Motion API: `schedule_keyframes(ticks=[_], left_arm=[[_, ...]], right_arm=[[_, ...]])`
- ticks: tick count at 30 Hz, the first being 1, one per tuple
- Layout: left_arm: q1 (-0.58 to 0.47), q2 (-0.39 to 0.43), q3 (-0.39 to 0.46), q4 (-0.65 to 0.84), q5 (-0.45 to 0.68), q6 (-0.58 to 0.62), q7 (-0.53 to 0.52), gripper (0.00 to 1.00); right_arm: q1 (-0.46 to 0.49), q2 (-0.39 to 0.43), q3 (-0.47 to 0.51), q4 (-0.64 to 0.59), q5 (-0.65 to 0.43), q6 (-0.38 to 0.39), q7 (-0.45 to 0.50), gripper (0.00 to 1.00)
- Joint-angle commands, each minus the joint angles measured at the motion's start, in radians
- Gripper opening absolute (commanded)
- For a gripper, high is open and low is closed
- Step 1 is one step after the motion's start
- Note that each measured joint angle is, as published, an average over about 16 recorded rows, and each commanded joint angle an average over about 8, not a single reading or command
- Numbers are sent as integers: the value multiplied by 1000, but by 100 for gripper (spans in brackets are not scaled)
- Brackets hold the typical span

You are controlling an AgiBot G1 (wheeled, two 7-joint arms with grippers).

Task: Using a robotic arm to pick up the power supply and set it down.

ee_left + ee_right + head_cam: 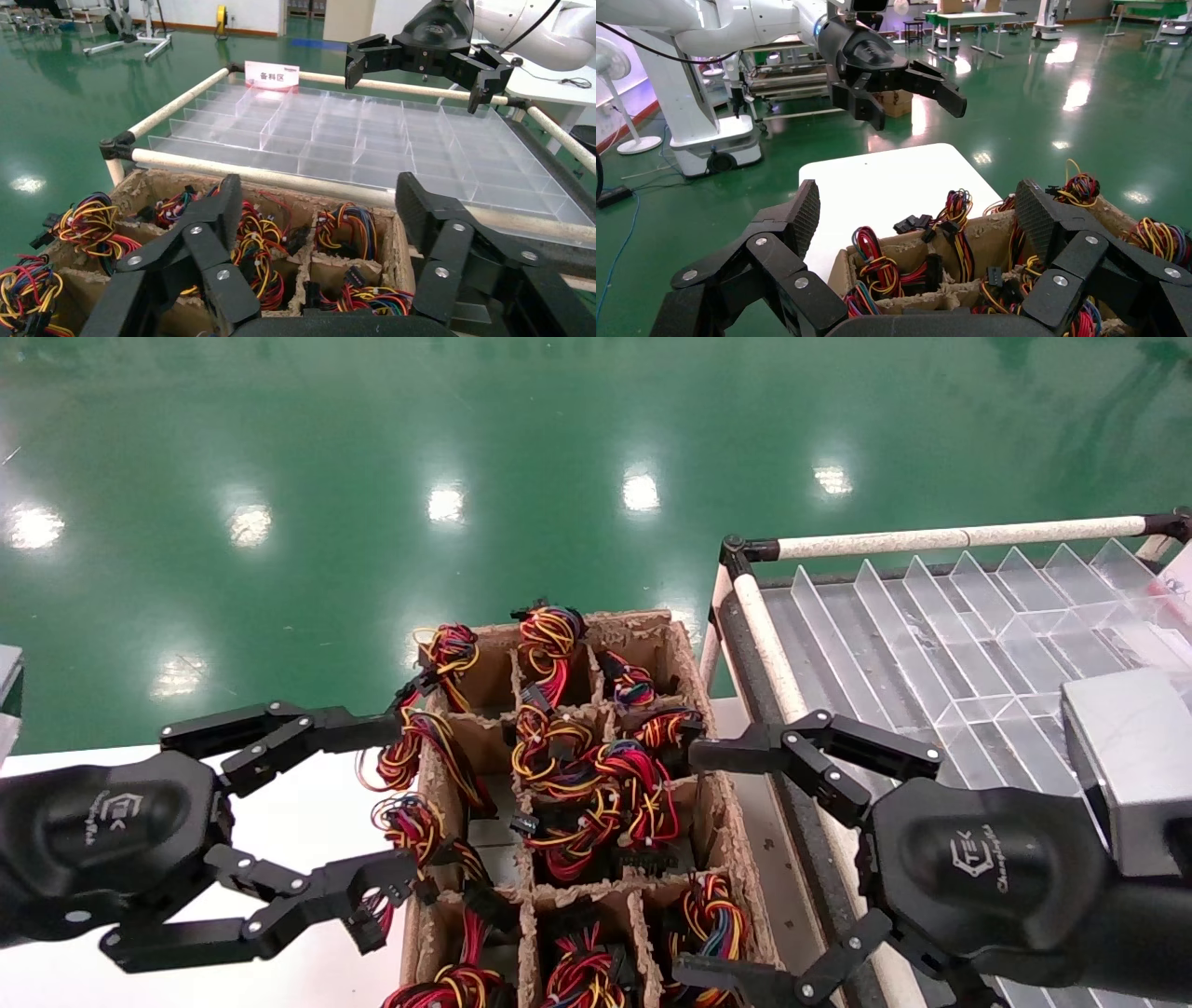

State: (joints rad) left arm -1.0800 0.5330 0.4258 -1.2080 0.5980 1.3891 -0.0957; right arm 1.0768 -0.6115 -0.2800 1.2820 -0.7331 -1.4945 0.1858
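1. Now the robotic arm [703,859] on the right hangs over the right edge of the cardboard box [694,663], fingers spread wide, holding nothing.
2. The power supply [498,854] sits in a middle slot under its colored wires.
3. The left gripper [377,808] waits wide apart by the box's left side.

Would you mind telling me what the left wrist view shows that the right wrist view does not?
Only the left wrist view shows the clear divider tray, its red-and-white sign and the open right gripper above it. Only the right wrist view shows the white table and the open left gripper over it. Both show the cardboard crate of wire bundles.
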Motion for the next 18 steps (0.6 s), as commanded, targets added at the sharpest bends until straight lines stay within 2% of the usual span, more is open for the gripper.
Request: schedule_keyframes(ticks=[1,2,4,7,18], left_arm=[[0,0,0,0,0,0,0,38],[0,0,0,0,0,0,0,49],[0,0,0,0,0,0,0,61],[0,0,0,0,0,0,0,99],[0,0,0,0,0,0,0,100]], right_arm=[[0,0,0,0,0,0,0,100],[0,0,0,0,0,0,0,100],[0,0,0,0,0,0,0,100],[0,0,0,0,0,0,0,100],[0,0,0,0,0,0,0,100]])
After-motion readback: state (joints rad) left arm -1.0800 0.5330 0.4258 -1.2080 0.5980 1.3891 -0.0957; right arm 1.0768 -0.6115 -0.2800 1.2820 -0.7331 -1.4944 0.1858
